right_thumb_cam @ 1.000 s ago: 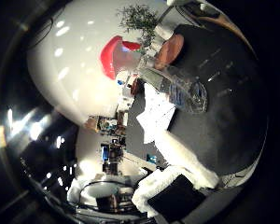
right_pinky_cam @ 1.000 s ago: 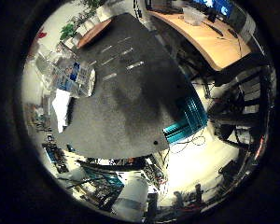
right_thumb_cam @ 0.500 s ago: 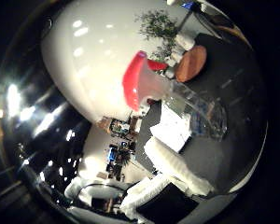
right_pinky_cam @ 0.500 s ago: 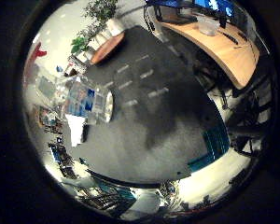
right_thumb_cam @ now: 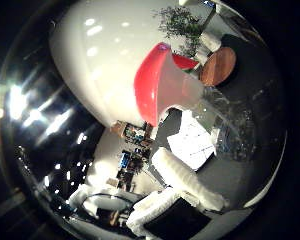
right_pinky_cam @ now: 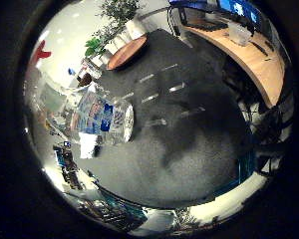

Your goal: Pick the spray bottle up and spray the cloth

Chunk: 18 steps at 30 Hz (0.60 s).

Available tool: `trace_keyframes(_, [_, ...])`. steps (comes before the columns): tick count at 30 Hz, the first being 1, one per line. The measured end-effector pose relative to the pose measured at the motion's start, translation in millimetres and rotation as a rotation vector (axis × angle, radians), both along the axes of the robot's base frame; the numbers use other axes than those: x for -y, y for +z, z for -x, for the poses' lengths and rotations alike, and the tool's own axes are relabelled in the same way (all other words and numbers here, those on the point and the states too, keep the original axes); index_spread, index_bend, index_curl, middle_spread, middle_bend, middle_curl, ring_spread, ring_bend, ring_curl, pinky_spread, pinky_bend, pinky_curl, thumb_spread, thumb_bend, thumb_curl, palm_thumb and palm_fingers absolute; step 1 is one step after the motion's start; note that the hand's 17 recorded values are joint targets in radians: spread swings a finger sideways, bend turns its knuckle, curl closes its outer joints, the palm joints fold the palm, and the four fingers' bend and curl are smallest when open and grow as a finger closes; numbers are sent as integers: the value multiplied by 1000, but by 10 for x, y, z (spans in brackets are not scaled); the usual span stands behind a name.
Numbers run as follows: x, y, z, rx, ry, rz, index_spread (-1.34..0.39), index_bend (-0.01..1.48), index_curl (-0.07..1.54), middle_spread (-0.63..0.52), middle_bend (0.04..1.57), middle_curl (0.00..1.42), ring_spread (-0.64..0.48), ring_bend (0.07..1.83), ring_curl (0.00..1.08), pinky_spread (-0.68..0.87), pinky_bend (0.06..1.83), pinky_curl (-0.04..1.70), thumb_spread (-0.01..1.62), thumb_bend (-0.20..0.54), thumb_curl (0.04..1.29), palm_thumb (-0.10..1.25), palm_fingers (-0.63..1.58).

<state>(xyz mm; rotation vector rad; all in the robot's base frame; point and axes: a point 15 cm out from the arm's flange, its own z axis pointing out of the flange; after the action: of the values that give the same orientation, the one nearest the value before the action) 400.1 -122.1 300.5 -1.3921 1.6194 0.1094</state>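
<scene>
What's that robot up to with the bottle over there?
The robot's hand is close beside a clear spray bottle with a red spray head, which stands on a dark grey table. A white cloth lies on the table next to the bottle. White fingers reach toward the bottle, but whether they have gripped it cannot be told. No spray is visible.

One spray bottle (right_thumb_cam: 190,95), one cloth (right_thumb_cam: 191,145), one round wooden board (right_pinky_cam: 127,52).

You see the spray bottle (right_pinky_cam: 100,119) standing on the desk (right_pinky_cam: 189,159) close to the hand (right_thumb_cam: 182,177), with the cloth (right_thumb_cam: 192,145) lying flat on the desk just beside it, and a round wooden board a little behind them.
</scene>
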Motion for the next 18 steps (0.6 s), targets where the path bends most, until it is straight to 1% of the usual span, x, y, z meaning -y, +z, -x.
trace_keyframes(8, [-59,-87,-90,-8,7,-32,-217,147,246,117,304,352,157,348,257,335,421,299,1209,-17,294,554,97])
trace_keyframes(14, [-73,-112,-332,8,12,-64,-206,146,247,113,324,357,158,359,258,335,404,297,1214,-14,295,559,118])
trace_keyframes(18, [-108,-167,-384,20,12,-91,-195,150,250,98,343,363,134,385,260,330,400,294,1220,-13,296,583,175])
